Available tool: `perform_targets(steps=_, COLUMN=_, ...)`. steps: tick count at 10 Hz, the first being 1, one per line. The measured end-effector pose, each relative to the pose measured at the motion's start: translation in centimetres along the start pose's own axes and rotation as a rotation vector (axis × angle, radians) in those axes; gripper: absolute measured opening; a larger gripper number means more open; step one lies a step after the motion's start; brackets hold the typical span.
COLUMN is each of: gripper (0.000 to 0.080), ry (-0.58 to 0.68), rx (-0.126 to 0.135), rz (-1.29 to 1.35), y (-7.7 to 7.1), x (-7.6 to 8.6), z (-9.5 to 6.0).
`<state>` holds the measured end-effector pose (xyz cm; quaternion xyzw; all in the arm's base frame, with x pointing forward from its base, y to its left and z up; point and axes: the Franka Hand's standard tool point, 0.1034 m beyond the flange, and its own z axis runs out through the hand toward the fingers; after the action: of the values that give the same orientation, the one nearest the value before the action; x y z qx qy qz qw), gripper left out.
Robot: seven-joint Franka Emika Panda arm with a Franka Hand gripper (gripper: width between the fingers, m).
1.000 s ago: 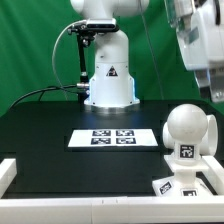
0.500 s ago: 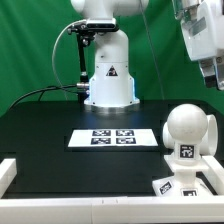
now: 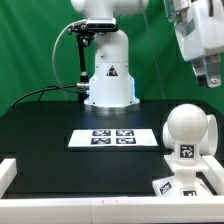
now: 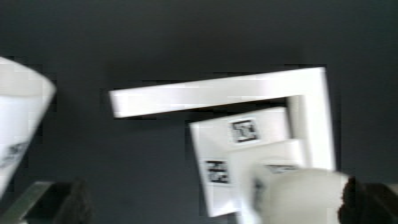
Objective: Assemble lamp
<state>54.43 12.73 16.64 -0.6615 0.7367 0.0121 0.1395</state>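
The round white bulb [image 3: 187, 128] stands upright on the boxy lamp base [image 3: 172, 184] at the exterior view's right, near the table's front; both carry black-and-white tags. My gripper [image 3: 207, 77] hangs high above them at the upper right, clear of the bulb. In the wrist view the gripper [image 4: 205, 205] is open and empty, its dark fingers [image 4: 36, 200] wide apart. Far below it are the bulb's top [image 4: 306, 196] and the tagged base [image 4: 240, 150]. A white curved part [image 4: 18, 110] shows at the picture's edge; I cannot tell whether it is the shade.
The marker board [image 3: 113, 138] lies mid-table in front of the robot's pedestal [image 3: 108, 75]. A white rail [image 3: 90, 208] runs along the table's front edge, and its corner [image 4: 222, 92] shows in the wrist view beside the base.
My gripper has risen a little above the bulb and shifted slightly to the exterior view's left. The bulb and base have not moved.
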Motion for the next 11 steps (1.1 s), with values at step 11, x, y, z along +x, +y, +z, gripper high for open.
perform_targets(steps=11, gripper=0.0699, ry=0.100, rx=0.175, rz=0.172, y=8.0, x=5.4, z=2.8)
